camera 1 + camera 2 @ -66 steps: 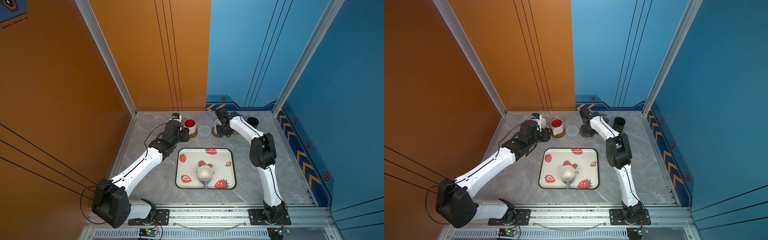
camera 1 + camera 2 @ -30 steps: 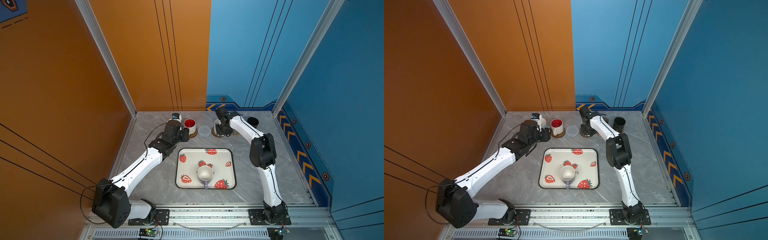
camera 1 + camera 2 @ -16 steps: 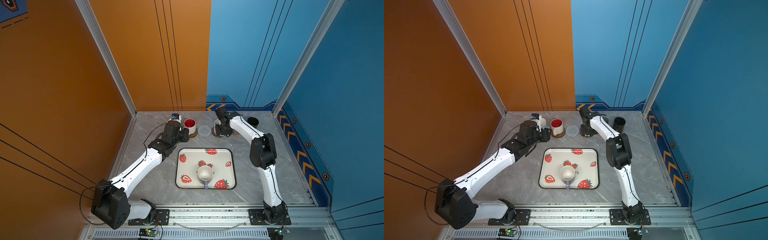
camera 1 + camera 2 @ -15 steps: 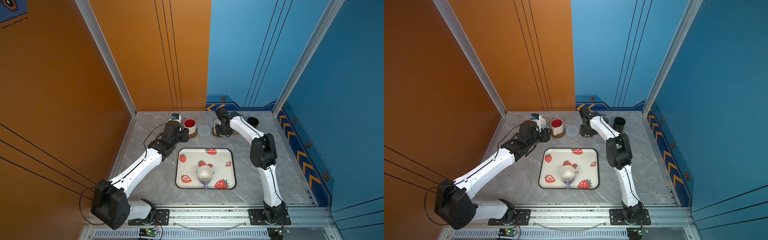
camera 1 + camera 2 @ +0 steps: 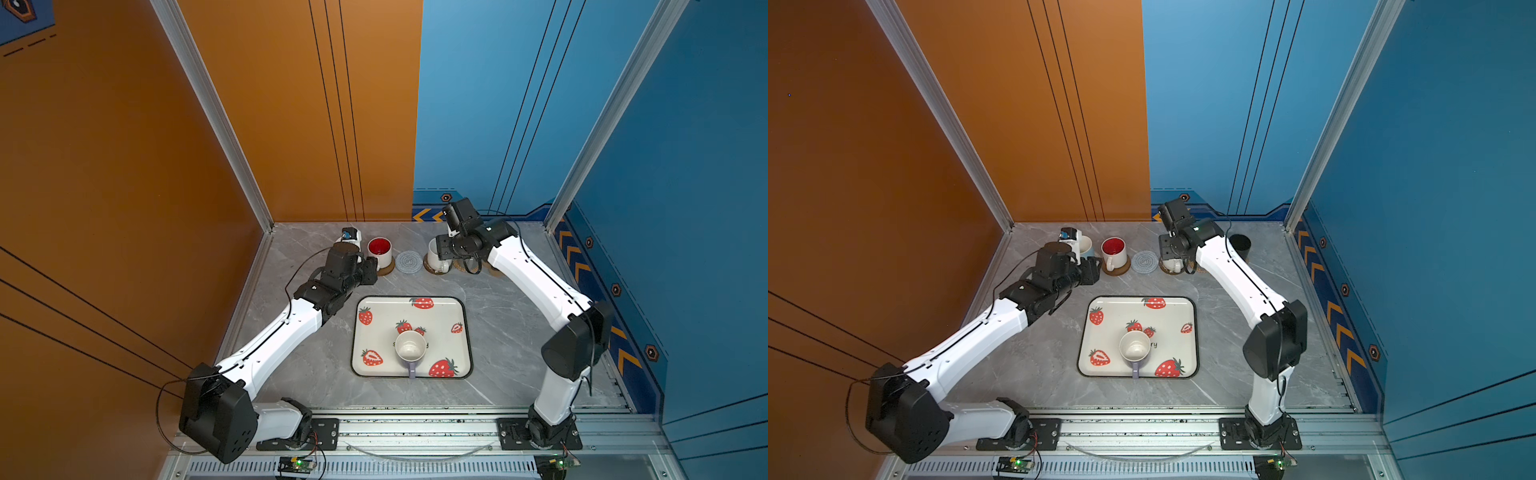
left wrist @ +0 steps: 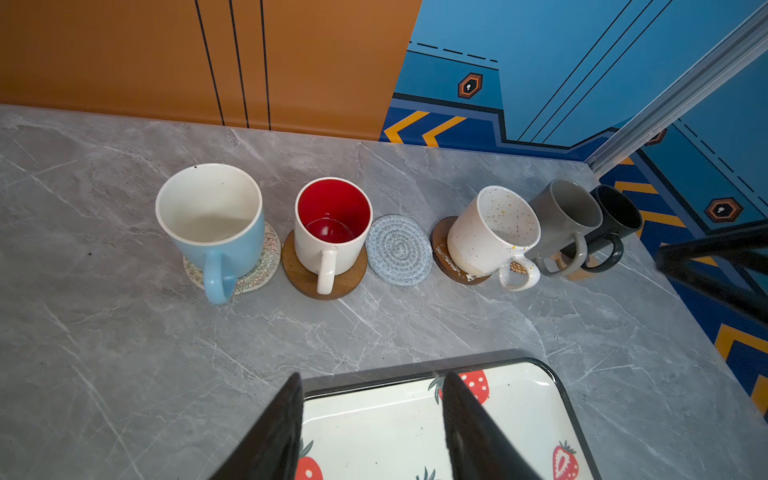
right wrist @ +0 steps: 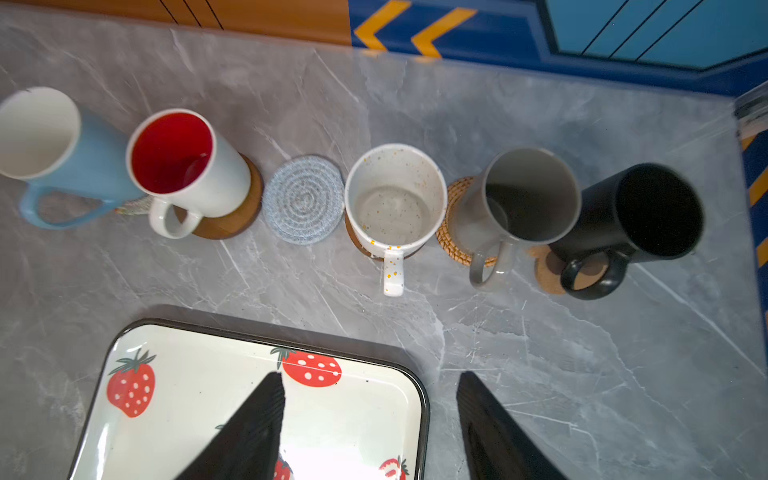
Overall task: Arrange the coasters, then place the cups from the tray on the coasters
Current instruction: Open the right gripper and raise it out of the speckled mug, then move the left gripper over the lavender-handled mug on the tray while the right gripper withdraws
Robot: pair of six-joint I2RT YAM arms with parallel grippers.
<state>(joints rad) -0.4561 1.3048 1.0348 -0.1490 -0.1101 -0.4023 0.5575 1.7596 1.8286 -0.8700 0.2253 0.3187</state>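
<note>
The strawberry tray (image 5: 358,332) holds one lavender cup (image 5: 410,348). Along the back runs a row: light blue cup (image 6: 212,216) on a beige woven coaster (image 6: 259,270), red-inside cup (image 7: 187,162) on a wooden disc (image 7: 237,220), a bare grey woven coaster (image 7: 303,199), speckled cup (image 7: 395,195), grey cup (image 7: 528,195) on a rattan coaster (image 7: 451,237), and black cup (image 7: 640,216) on a paw coaster (image 7: 544,266). My right gripper (image 7: 370,376) hangs open and empty above the speckled cup (image 5: 436,255). My left gripper (image 6: 371,376) hovers open by the red-inside cup.
Orange and blue walls close the table at the back and both sides. A metal rail (image 5: 415,428) with both arm bases runs along the front. My right forearm (image 5: 536,282) slants across the table's right part.
My right gripper's jaws have spread apart and let go of the speckled cup, which stands on its wooden disc. The left arm has not moved.
</note>
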